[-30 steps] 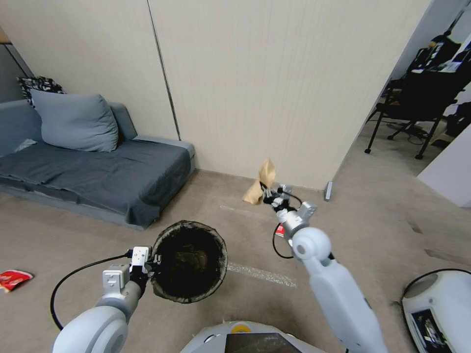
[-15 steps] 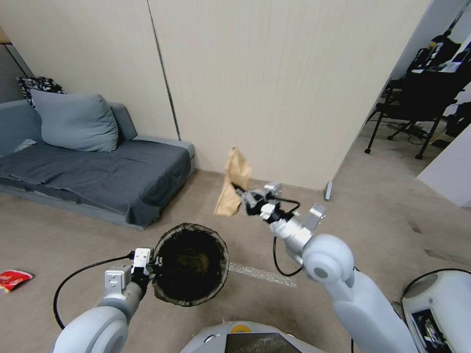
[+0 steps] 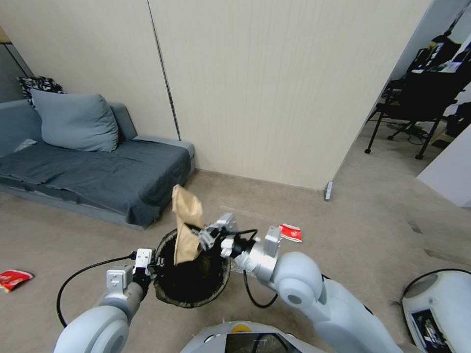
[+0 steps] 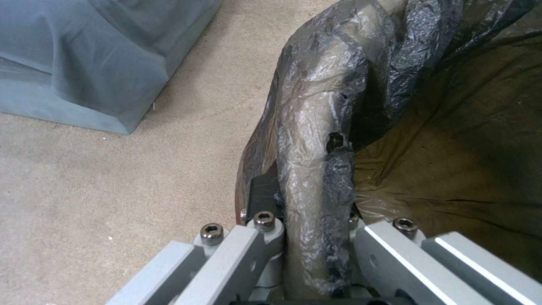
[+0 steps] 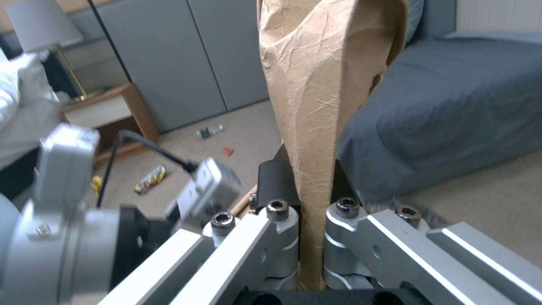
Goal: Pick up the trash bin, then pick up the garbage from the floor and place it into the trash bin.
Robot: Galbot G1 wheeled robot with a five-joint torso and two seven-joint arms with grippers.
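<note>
A: Sofa far left. Trash bin near centre, off the floor; left pincer clamped on its bagged rim at the left.

B: Right pincer?

A: Clamped on crumpled brown paper, upright above the bin's mouth.

B: Other litter?

A: 1 red-and-white carton on the floor right of the bin, 1 red wrapper at the far left edge.
</note>
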